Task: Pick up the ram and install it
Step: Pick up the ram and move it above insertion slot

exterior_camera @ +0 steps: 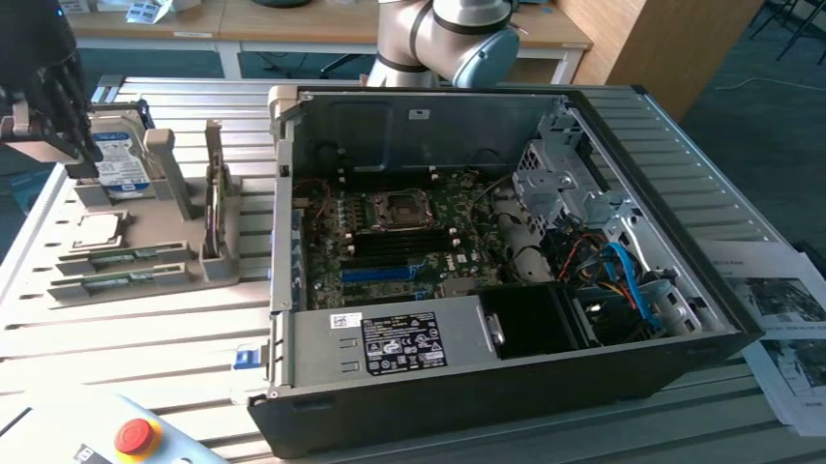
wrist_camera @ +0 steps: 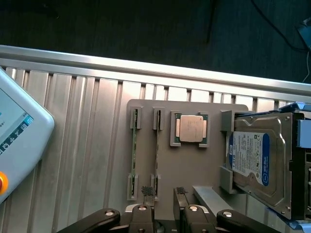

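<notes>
Two rams stand on edge in slots of a grey holder (wrist_camera: 189, 172): one ram (wrist_camera: 156, 155) nearer the processor, the other ram (wrist_camera: 133, 160) beside it. In the exterior view the rams (exterior_camera: 119, 256) lie at the holder's front, at the exterior view's left. My gripper (wrist_camera: 164, 194) hovers over the holder, open, with nothing between its fingers. One finger pad (wrist_camera: 147, 191) sits over the end of the nearer ram. In the exterior view the gripper (exterior_camera: 52, 145) hangs above the holder's far end. The open computer case (exterior_camera: 722, 333) shows the motherboard's memory slots (exterior_camera: 385, 253).
A silver processor (wrist_camera: 191, 128) and a blue-labelled hard drive (wrist_camera: 255, 158) sit in the same holder. A teach pendant (exterior_camera: 130, 435) with a red button lies on the ribbed table's front edge. Papers (exterior_camera: 787, 319) lie at the exterior view's right. The arm's base (exterior_camera: 452, 39) rises behind the case.
</notes>
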### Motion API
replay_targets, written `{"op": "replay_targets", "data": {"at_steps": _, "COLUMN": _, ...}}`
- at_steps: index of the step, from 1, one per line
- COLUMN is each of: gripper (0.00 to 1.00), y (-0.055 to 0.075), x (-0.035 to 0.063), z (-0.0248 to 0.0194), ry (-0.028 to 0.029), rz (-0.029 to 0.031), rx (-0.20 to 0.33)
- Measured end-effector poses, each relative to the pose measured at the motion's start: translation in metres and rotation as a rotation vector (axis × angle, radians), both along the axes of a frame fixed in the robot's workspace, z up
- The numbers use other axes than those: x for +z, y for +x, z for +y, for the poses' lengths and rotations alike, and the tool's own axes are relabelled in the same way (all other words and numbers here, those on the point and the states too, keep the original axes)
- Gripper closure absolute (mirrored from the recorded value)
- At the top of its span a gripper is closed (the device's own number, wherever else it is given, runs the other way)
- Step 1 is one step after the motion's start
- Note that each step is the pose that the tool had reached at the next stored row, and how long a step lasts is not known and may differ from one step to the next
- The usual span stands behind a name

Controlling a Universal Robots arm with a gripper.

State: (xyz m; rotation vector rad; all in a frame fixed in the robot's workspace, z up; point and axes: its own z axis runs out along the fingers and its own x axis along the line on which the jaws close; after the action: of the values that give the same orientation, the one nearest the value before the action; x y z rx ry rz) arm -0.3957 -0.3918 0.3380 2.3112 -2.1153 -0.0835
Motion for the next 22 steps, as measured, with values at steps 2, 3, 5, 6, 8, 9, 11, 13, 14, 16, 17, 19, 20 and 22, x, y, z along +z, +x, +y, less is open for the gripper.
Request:
{"op": "replay_targets", "data": {"at_steps": 2, "gripper": 0.7, "y": 0.0, "x": -0.0036, "z": -0.0003, "ry": 0.0, "rz": 0.0, "rx": 0.0}}
{"op": "replay_targets", "data": {"at_steps": 3, "gripper": 0.7, "y": 0.0, "x": -0.0054, "z": -0.0004, "ry": 0.0, "rz": 0.0, "rx": 0.0}}
{"op": "replay_targets", "data": {"at_steps": 5, "gripper": 0.7, "y": 0.0, "x": -0.0091, "z": -0.0006, "ry": 0.0, "rz": 0.0, "rx": 0.0}}
{"op": "replay_targets", "data": {"at_steps": 6, "gripper": 0.7, "y": 0.0, "x": -0.0109, "z": -0.0008, "ry": 0.0, "rz": 0.0001, "rx": 0.0}}
{"op": "replay_targets", "data": {"at_steps": 8, "gripper": 0.7, "y": 0.0, "x": -0.0145, "z": -0.001, "ry": 0.0, "rz": 0.0, "rx": 0.0}}
{"op": "replay_targets", "data": {"at_steps": 9, "gripper": 0.7, "y": 0.0, "x": -0.0163, "z": -0.0012, "ry": 0.0, "rz": 0.0, "rx": 0.0}}
{"op": "replay_targets", "data": {"at_steps": 11, "gripper": 0.7, "y": 0.0, "x": -0.02, "z": -0.0014, "ry": 0.0, "rz": 0.0, "rx": 0.0}}
{"op": "replay_targets", "data": {"at_steps": 13, "gripper": 0.7, "y": 0.0, "x": -0.0237, "z": -0.0017, "ry": 0.0, "rz": 0.0, "rx": 0.0}}
{"op": "replay_targets", "data": {"at_steps": 14, "gripper": 0.7, "y": 0.0, "x": -0.0254, "z": -0.0018, "ry": 0.0, "rz": 0.0, "rx": 0.0}}
{"op": "replay_targets", "data": {"at_steps": 16, "gripper": 0.7, "y": 0.0, "x": -0.029, "z": -0.0019, "ry": 0.0001, "rz": -0.0001, "rx": 0.0}}
{"op": "replay_targets", "data": {"at_steps": 17, "gripper": 0.7, "y": 0.0, "x": -0.031, "z": -0.002, "ry": 0.0, "rz": 0.0, "rx": 0.0}}
{"op": "replay_targets", "data": {"at_steps": 19, "gripper": 0.7, "y": 0.0, "x": -0.0345, "z": -0.0022, "ry": 0.0, "rz": 0.0, "rx": 0.0}}
{"op": "replay_targets", "data": {"at_steps": 20, "gripper": 0.7, "y": 0.0, "x": -0.0363, "z": -0.0023, "ry": 0.0, "rz": 0.0001, "rx": 0.0}}
{"op": "replay_targets", "data": {"at_steps": 22, "gripper": 0.7, "y": 0.0, "x": -0.0399, "z": -0.0025, "ry": 0.0, "rz": 0.0, "rx": 0.0}}
